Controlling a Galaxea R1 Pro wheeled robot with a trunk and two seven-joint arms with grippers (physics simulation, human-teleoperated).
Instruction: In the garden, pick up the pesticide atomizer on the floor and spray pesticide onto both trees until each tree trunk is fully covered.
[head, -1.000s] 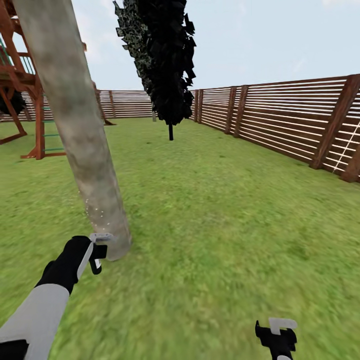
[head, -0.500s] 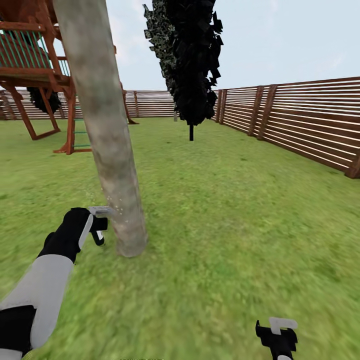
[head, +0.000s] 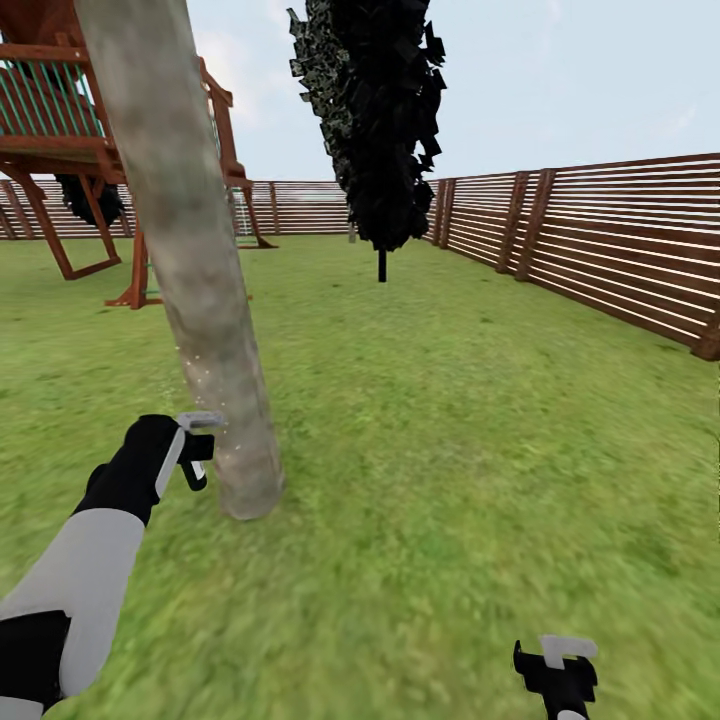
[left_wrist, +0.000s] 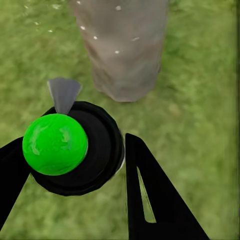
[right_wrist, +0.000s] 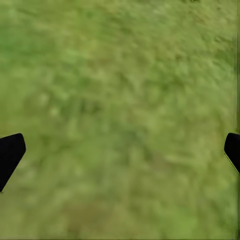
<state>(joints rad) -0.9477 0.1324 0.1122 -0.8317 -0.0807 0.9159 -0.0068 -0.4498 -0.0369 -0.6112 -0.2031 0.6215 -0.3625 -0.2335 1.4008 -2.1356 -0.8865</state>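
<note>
The left tool (head: 197, 447) stays clamped on the pesticide atomizer (left_wrist: 75, 147); fresh specks (head: 200, 375) now climb the trunk (head: 205, 330) ahead, so coverage spreads.

**Trunk blocks the left side; open lawn elsewhere**

The left gripper (head: 197, 455) sits just beside the thick tree trunk (head: 190, 260), which rises directly ahead of it and slightly to its right, closing that path; the atomizer (left_wrist: 75, 147) fills the gap between its fingers; open grass (head: 450, 430) lies to its left and behind. Ahead of the right gripper (head: 560, 670), fingers spread wide, only lawn shows; the slat fence (head: 600, 260) stands well apart to its right; a black cypress (head: 375, 120) and a wooden play frame (head: 70, 150) stand far ahead.
</note>
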